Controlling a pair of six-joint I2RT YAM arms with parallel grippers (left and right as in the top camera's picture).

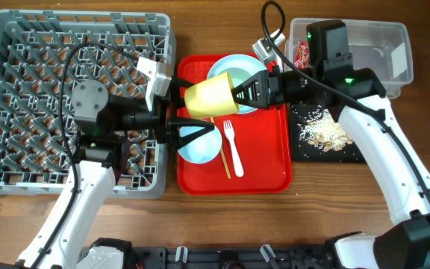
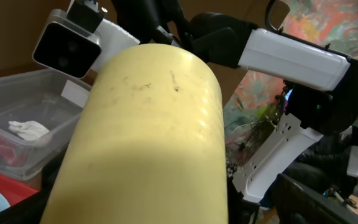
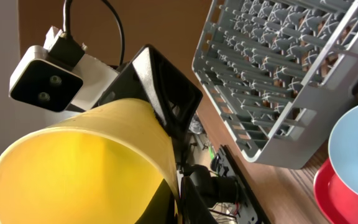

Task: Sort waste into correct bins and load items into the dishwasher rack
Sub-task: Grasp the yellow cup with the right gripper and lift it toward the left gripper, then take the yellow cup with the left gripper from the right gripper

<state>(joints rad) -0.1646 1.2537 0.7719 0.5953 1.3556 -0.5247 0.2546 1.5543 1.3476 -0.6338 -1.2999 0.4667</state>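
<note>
Two arms: both meet over the red tray (image 1: pixel 267 164), with the yellow cup (image 1: pixel 209 96) in the air between them, clear of the desk (image 1: pixel 215 217).
Right fingers (image 1: pixel 246 91): clamped on the cup at its rim. The right wrist view looks straight into the open mouth.
Left fingers (image 1: pixel 189 125): spread wide on either side of the cup's other end. I cannot tell whether they touch its wall.
Step in hand: this looks like a hand-over to the left arm, which stands next to the rack (image 1: pixel 80 19).
Doing it well: the left fingers should close squarely across the cup's body, away from the rim. The right fingers should let go only once that hold is firm. The thin wall will likely flex, so a gentle squeeze is safer. After that, the cup should go mouth down between the pegs.
Other task things: two bowls (image 1: pixel 237 69) (image 1: pixel 198 146), the fork (image 1: pixel 234 146) and the wooden stick (image 1: pixel 221 153) lie on the red tray. The red wrapper (image 1: pixel 302 52) and paper wad (image 2: pixel 30 129) are in the clear tub (image 1: pixel 383 37). Crumbs (image 1: pixel 323 131) are in the black tray (image 1: pixel 297 149).
Hidden: the cup fills the left wrist view, so that arm's own fingers do not show there. The lower bowl is partly covered by the left fingers. No plate can be made out. The right arm cuts off part of the wrapper, and the left arm covers the middle of the rack's near side.
</note>
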